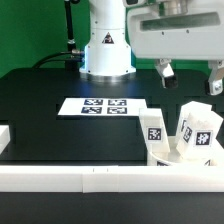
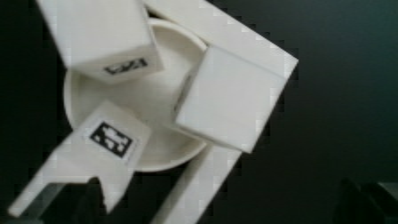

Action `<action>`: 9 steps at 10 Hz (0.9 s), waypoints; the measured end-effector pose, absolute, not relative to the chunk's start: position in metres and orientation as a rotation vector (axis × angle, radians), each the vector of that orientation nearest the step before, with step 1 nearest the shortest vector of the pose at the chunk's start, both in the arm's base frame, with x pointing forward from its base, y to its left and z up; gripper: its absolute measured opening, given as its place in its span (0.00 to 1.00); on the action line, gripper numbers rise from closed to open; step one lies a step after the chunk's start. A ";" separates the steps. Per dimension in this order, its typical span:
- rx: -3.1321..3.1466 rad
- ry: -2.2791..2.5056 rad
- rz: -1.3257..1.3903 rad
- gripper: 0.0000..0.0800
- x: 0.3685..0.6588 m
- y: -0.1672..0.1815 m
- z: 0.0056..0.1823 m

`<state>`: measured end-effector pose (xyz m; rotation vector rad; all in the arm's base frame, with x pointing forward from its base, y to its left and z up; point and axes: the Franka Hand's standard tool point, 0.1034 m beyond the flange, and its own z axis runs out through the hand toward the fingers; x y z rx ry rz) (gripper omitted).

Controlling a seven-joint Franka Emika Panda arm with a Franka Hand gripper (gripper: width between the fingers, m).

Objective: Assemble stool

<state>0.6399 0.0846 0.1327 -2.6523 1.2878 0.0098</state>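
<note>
The round white seat (image 1: 172,157) lies at the front on the exterior view's right, against the white rails. Three blocky tagged legs stand on it: one (image 1: 155,126) to the left and two close together (image 1: 197,132) to the right. Whether they are fixed I cannot tell. My gripper (image 1: 190,78) hangs open and empty above them, its fingers (image 1: 166,71) wide apart and clear of the legs. The wrist view looks down on the seat (image 2: 164,110) with the legs (image 2: 238,96) over it. My fingers do not show clearly there.
The marker board (image 1: 103,105) lies mid-table in front of the robot's base (image 1: 105,50). A long white rail (image 1: 60,178) runs along the front edge and another (image 1: 5,135) along the exterior view's left. A rail (image 2: 199,190) also crosses the wrist view.
</note>
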 end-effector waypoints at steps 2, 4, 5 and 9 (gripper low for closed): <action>-2.772 1.018 -0.019 0.81 0.640 0.083 0.132; -2.896 0.656 -0.048 0.81 0.639 0.080 0.128; -2.950 0.446 -0.059 0.81 0.638 0.080 0.125; -3.030 -0.237 -0.096 0.81 0.638 0.084 0.123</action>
